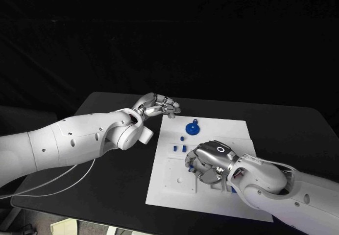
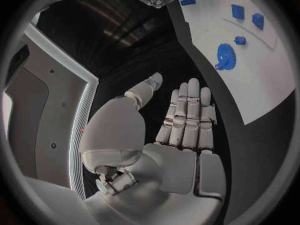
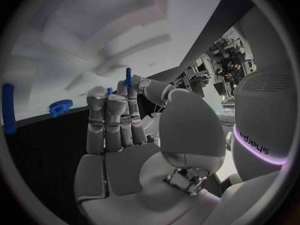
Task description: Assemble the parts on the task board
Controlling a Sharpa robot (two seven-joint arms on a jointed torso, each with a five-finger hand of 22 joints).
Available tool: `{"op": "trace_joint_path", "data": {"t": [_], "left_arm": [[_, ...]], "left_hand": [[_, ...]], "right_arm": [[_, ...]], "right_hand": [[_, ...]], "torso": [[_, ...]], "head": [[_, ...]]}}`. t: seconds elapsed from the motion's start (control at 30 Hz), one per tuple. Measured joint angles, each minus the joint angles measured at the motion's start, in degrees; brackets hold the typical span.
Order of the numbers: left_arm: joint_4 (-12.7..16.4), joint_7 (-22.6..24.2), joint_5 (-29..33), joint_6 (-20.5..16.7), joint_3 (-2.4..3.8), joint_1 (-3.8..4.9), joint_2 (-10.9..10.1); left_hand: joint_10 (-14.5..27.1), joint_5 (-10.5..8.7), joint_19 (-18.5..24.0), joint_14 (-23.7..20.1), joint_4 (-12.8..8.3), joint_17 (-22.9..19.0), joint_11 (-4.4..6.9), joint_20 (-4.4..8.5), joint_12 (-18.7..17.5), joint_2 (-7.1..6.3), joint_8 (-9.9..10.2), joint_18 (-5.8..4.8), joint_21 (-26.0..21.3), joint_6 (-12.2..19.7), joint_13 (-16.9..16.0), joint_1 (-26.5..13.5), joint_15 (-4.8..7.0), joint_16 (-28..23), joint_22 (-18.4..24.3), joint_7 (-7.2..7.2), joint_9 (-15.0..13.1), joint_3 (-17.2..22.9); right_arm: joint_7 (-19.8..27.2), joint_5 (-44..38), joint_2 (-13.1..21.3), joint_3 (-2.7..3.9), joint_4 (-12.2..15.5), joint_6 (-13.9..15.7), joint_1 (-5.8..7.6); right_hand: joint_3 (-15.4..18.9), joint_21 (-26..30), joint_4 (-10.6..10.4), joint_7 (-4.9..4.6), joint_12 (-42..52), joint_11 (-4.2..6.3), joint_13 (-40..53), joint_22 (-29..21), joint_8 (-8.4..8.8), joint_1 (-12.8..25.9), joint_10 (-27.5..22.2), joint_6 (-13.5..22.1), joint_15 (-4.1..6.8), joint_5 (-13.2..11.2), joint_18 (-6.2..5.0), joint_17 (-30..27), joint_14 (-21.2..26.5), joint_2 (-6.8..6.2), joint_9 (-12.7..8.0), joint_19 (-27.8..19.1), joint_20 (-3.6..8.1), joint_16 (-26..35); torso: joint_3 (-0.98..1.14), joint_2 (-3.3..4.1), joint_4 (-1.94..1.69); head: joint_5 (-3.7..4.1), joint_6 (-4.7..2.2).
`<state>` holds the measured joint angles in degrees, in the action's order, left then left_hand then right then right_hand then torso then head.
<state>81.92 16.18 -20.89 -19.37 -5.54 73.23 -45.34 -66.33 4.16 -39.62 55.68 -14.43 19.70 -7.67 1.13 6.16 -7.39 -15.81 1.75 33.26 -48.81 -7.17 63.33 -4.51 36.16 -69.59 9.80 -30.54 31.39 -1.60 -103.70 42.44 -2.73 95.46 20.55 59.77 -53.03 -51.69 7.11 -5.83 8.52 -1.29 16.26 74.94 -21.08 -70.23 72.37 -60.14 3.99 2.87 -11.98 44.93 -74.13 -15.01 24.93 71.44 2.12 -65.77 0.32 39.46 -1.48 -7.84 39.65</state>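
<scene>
R hand [image 1: 210, 164] over task board [image 1: 226, 128] pinches blue peg [image 3: 128, 77] at fingertips (L hand [image 1: 158, 105] off-board, fingers loosely apart, holding nothing); insertion step, next needs peg-hole alignment.

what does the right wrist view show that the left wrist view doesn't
Right wrist view alone: the right hand's palm side, its thumb and a finger pinching a thin blue peg held upright, plus a long blue bar near the rim.

Left wrist view alone: the left hand open with fingers straight, holding nothing, beside the task board over the black table; three small blue blocks lie on the board.

Both: the white task board and the blue gear lying on it.
</scene>
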Motion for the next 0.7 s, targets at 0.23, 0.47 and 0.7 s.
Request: {"op": "trace_joint_path", "data": {"t": [0.23,0.47,0.7], "left_arm": [[0.0,0.0,0.0,0.0,0.0,-0.01,0.0],[0.0,0.0,0.0,0.0,0.0,-0.01,0.0],[0.0,0.0,0.1,0.0,0.0,-0.01,0.0]], "left_hand": [[0.0,0.0,0.0,0.0,0.0,0.1,0.0,0.0,0.0,0.0,0.0,0.0,0.0,0.0,0.0,0.0,0.0,0.0,0.0,0.0,0.1,0.0],[0.0,0.0,0.0,0.0,0.0,0.2,0.0,0.0,0.0,0.0,0.0,0.0,0.0,0.0,0.0,0.0,0.0,-0.2,0.0,0.0,0.1,0.0],[0.0,0.0,0.0,0.0,0.0,0.2,0.0,0.0,0.0,0.0,0.0,0.0,0.0,0.0,0.0,0.0,0.0,-0.2,-0.1,0.0,0.0,0.0]], "right_arm": [[-0.1,-1.0,-0.1,0.0,-0.1,0.0,-0.11],[-0.1,-1.6,-0.3,0.01,-0.2,-0.2,-0.14],[-0.4,-2.2,-0.5,0.01,-0.5,-0.4,-0.17]], "right_hand": [[0.0,0.0,0.0,0.0,0.1,0.0,0.0,0.0,0.0,0.0,0.0,0.0,0.0,0.0,0.01,0.0,0.0,0.0,0.0,-0.1,0.07,0.0],[0.1,0.0,0.1,0.0,0.2,-0.01,0.0,0.0,0.0,0.0,0.0,0.0,-0.01,0.0,0.03,0.0,0.0,-0.01,0.0,-0.1,0.16,0.0],[0.2,0.0,0.2,0.01,0.2,-0.01,0.0,0.0,0.0,0.0,0.0,0.0,0.12,0.0,0.04,0.0,0.1,-0.01,0.0,0.0,0.24,0.0]], "torso": [[-0.02,0.0,-0.02],[-0.08,0.0,-0.04],[-0.12,-0.02,-0.05]], "head": [[-0.17,0.34],[-0.18,0.51],[-0.27,0.62]]}}
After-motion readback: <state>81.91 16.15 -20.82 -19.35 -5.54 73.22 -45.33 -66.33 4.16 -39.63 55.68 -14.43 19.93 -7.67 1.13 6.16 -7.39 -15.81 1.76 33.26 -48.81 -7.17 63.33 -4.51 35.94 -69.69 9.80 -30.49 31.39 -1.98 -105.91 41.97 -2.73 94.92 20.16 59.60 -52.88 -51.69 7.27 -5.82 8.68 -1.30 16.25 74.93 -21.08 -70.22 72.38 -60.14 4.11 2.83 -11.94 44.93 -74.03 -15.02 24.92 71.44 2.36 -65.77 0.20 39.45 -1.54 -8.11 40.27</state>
